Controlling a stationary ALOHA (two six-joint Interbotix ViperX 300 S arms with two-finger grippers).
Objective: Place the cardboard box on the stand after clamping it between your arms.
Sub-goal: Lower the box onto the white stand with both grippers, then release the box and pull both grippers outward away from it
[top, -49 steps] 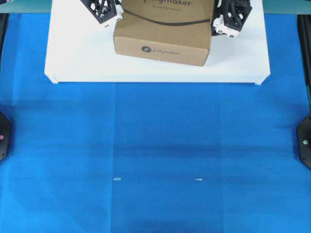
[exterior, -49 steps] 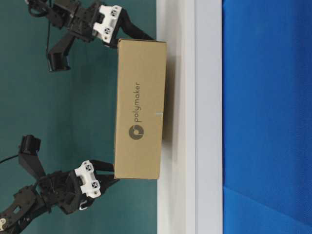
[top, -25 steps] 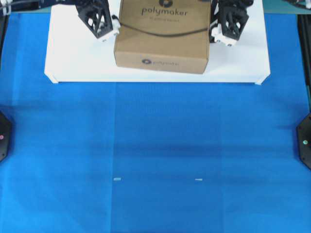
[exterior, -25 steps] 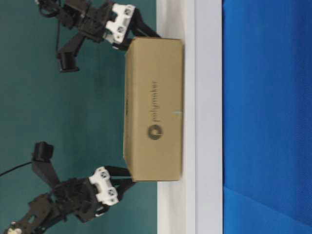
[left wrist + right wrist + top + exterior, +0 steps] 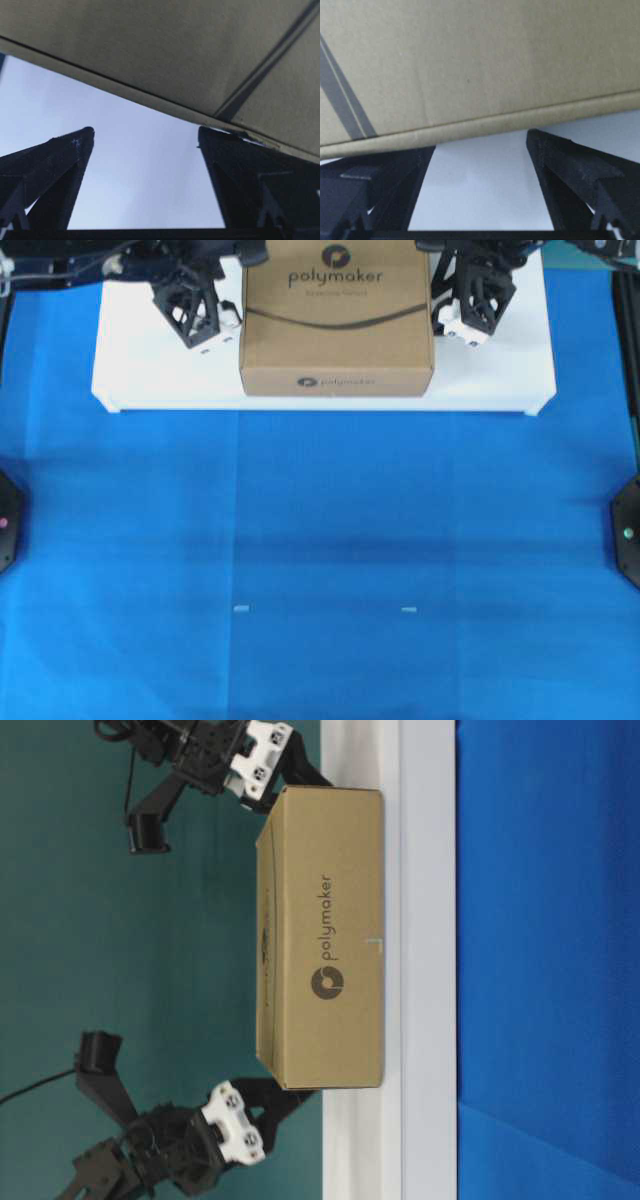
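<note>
The brown cardboard box (image 5: 336,325) with the dark "polymaker" logo lies flat on the white stand (image 5: 150,380), near its front edge. In the table-level view the box (image 5: 320,940) rests on the stand (image 5: 425,920). My left gripper (image 5: 215,325) stands open at the box's left side and my right gripper (image 5: 455,315) stands open against its right side. In the left wrist view the box (image 5: 150,50) fills the top, above the gripper (image 5: 145,131) and the stand (image 5: 40,100). The right wrist view shows the box (image 5: 470,60) over the gripper (image 5: 480,142), with nothing between the fingers.
A blue cloth (image 5: 320,560) covers the table in front of the stand. Two small white marks (image 5: 240,609) lie on it. Black arm bases (image 5: 628,535) sit at the left and right edges. A teal wall (image 5: 120,960) is behind the stand.
The box has come down and forward from a tilted, raised pose to lie flat on the stand. Both grippers moved along with it, still open at its sides.
</note>
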